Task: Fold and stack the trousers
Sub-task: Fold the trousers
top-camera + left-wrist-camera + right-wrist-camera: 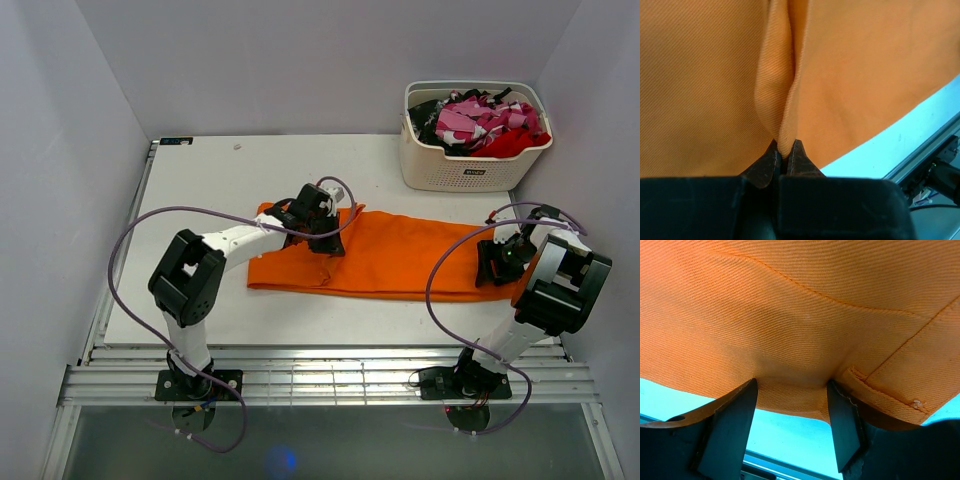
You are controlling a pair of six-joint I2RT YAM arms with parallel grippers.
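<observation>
Okay, left gripper point(786, 151) is pressed together on a raised ridge of the trousers point(400, 262) — the fold of orange cloth runs straight away from its tips, pinched tight between them. Right gripper point(792, 390) is spread wide. Its fingers point(735, 425) stand apart, with the hemmed edge of the cloth sagging into the gap, not clamped. I see stitched seams in the cloth just ahead of that gripper, off to one side.

The trousers lie as a long flat orange band on the table point(230, 170). They reach from a little past the left gripper, under it, and across to under the right one.

Beyond the right gripper, well apart from it, stands a white slotted basket point(470, 178) — heaped inside it are pink-patterned, red and black clothes point(485, 125), up to about the rim.
</observation>
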